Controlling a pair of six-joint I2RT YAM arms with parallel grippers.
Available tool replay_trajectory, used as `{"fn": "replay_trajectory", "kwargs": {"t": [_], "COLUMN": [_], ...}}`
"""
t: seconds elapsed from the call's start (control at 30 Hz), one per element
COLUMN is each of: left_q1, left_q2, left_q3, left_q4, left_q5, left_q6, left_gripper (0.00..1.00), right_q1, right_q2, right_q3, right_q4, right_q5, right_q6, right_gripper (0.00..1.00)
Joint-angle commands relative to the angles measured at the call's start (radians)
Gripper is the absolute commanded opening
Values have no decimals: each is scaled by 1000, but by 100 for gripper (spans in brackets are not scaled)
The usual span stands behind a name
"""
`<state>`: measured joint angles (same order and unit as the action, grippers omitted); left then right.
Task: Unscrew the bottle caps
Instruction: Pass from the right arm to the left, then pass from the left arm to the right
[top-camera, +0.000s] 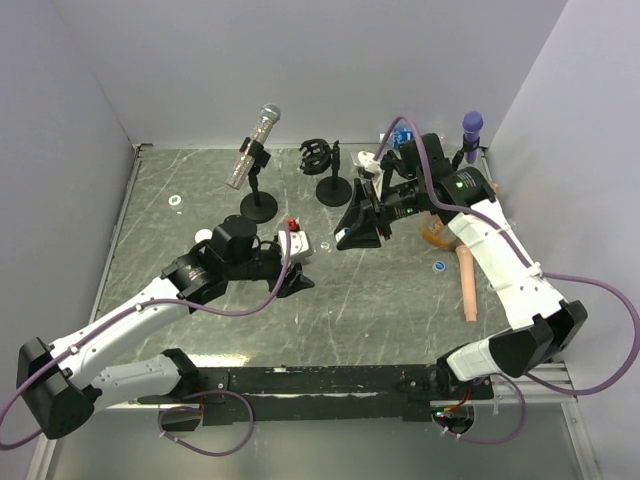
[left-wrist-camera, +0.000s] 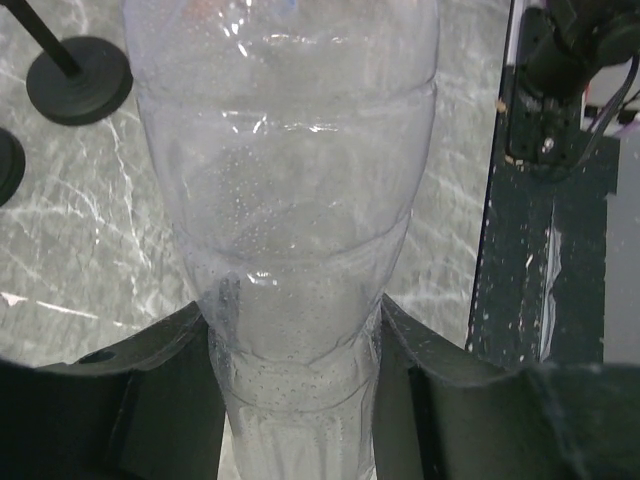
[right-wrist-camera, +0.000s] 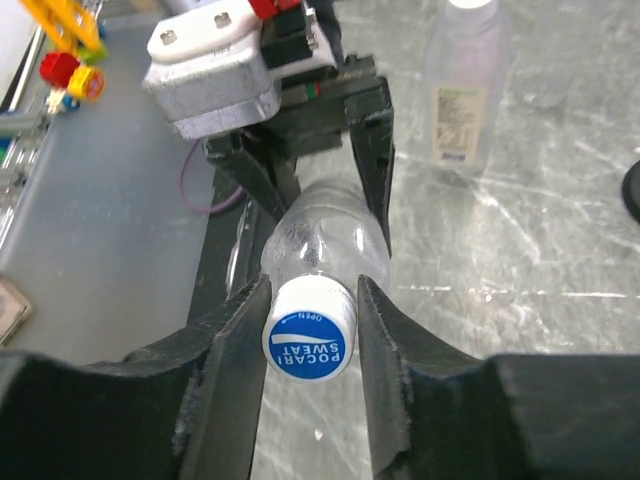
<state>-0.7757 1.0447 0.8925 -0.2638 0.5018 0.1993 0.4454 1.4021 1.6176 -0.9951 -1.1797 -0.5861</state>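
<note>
Operator: How far along are the caps?
Observer: Mid-job, I'd judge. One loose blue cap (top-camera: 438, 266) lies on the surface (top-camera: 380, 320). The clear bottle (right-wrist-camera: 325, 235) held between the two arms has its Pocari Sweat cap (right-wrist-camera: 309, 340) on.
Operator: Grips?
Observer: Left fingers (left-wrist-camera: 440, 400) clamp the bottle's body. The right fingers (right-wrist-camera: 225, 370) pinch that cap from both sides, so twisting looks like the step in hand.
Operator: Anything inside?
Observer: Only droplets on the walls, no liquid level I can see. A pale-labelled bottle (right-wrist-camera: 462, 90) stands behind, looks capped, still to do
</note>
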Motion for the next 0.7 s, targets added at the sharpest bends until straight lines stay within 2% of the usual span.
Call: {"fn": "replay_trajectory", "kwargs": {"t": [0.0,0.07,0.23,0.37,0.67], "left_q1": [13,13,13,12,13], "left_q2": [-12,-14,-20,-6,20], "left_q3": [54,49,31,36,54], "left_q4": [-103,-103,-78,-72,-72], "left_q5": [1,-6,-3,15,43], "left_q6": [77,77,63,61,57], "left_gripper": [31,31,31,31,31], "right_q1": [-20,-20,-20,-19,15], "right_q2": [17,20,32,26,61], "right_q3": [59,70,90,76,111], "right_q4": [-247,-272,-310,-254,-197], "right_q5": [44,72,89,71,69], "right_q6": [-163,-193,-219,-179,-101], "right_gripper": [50,55,59,71,73]}}
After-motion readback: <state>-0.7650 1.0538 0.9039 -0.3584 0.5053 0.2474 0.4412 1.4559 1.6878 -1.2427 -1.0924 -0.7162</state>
